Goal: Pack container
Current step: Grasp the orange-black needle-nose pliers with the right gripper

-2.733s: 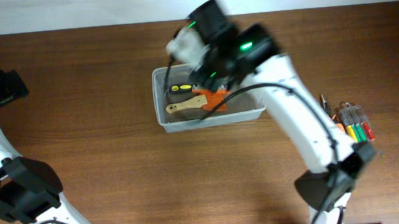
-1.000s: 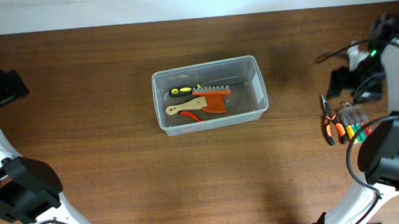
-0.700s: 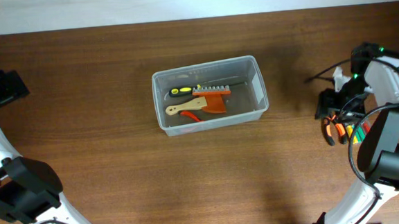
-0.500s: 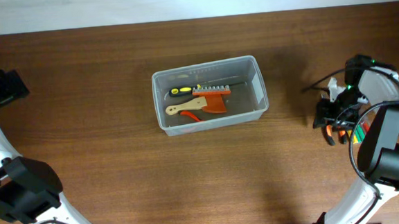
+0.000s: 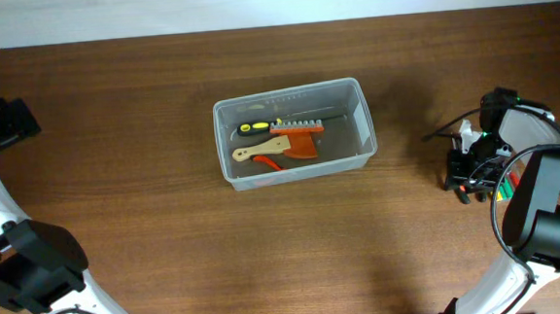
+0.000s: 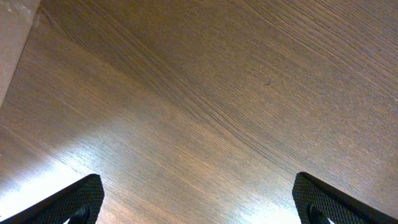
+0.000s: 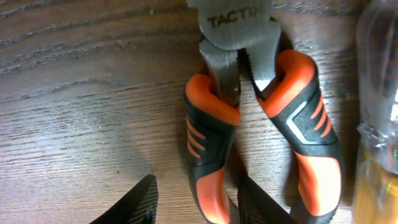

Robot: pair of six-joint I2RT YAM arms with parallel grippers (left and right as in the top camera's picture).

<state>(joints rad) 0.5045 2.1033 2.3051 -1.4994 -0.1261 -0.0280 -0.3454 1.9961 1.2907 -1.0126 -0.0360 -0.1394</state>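
The clear plastic container (image 5: 364, 123) stands mid-table and holds a yellow-handled screwdriver (image 5: 254, 126), an orange tool (image 5: 298, 136) and a wooden-handled tool (image 5: 255, 153). My right gripper (image 5: 466, 173) is low over the table at the right edge. In the right wrist view it (image 7: 199, 208) is open, its fingers on either side of the left handle of orange-and-black pliers (image 7: 214, 143) that lie flat on the wood. My left gripper (image 6: 199, 199) is open and empty over bare table at the far left (image 5: 10, 123).
A small clear case of coloured screwdriver bits (image 7: 376, 124) lies right beside the pliers; it also shows in the overhead view (image 5: 504, 184). The table's back edge runs along the top of the overhead view.
My right arm has left the container, swung to the right edge of the table and come down over the pliers. The left arm has not moved.
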